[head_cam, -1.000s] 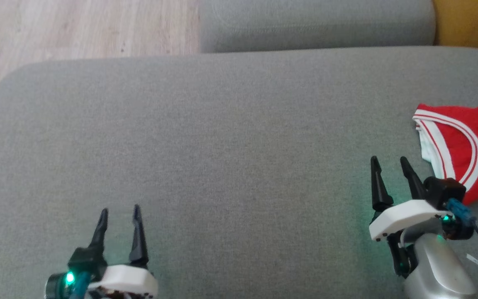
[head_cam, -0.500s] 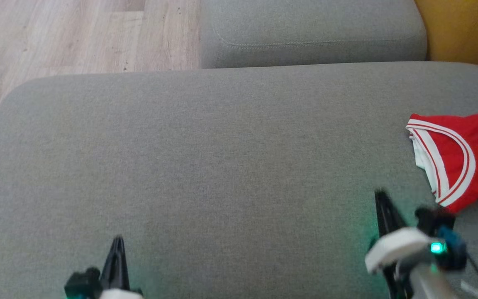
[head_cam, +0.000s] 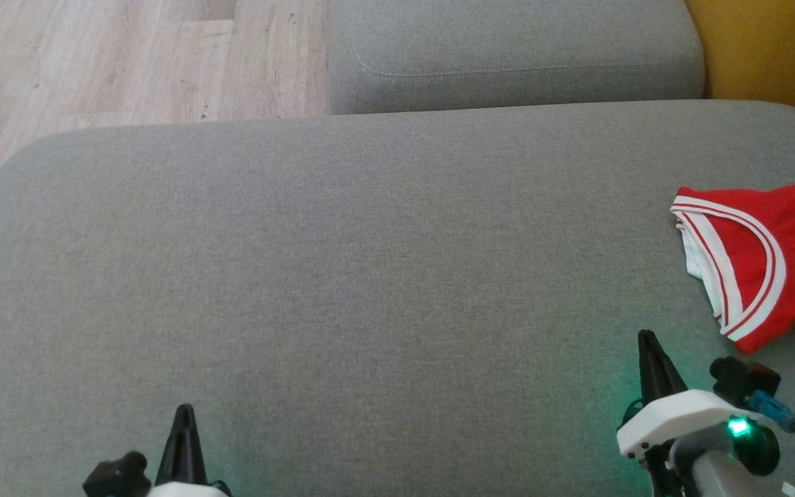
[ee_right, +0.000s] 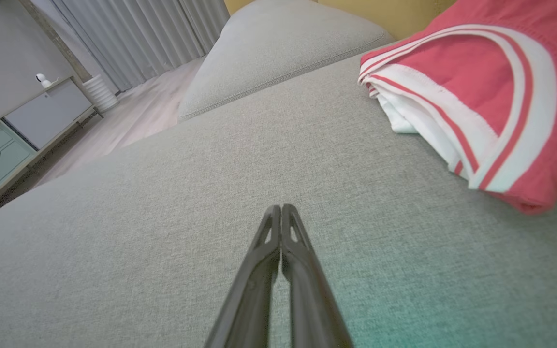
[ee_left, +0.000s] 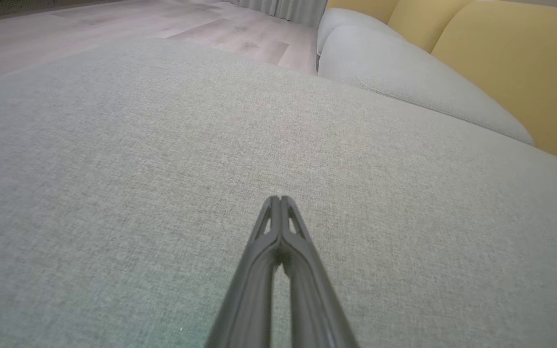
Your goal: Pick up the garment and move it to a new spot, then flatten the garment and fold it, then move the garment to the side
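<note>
Both hands have shut since a second ago, when their dark fingers stood spread; now each pair is pressed tip to tip and holds nothing. The head camera has shifted too, so more of the wooden floor (head_cam: 94, 62) and of the far cushion (head_cam: 508, 55) shows at the top of its view.

The left hand (head_cam: 183, 414) sits at the lower left of the head view, its closed fingers pointing up over the bare grey sofa seat (head_cam: 370, 276). In the left wrist view the two fingers meet in one point over the fabric; whether they touch it cannot be told.

The right hand (head_cam: 648, 339) is at the lower right, also closed on nothing, with a green light (head_cam: 737, 426) glowing on its wrist and tinting the cushion beside it.

The red jersey (head_cam: 784, 255) lies folded on the sofa seat at the right edge of the head view, beyond the right hand and to its right, near it but apart. Its white-and-red striped trim curves along the side towards the hand, and white lining shows at the folded edge. A yellow backrest (head_cam: 770, 48) rises behind the seat at the upper right.
</note>
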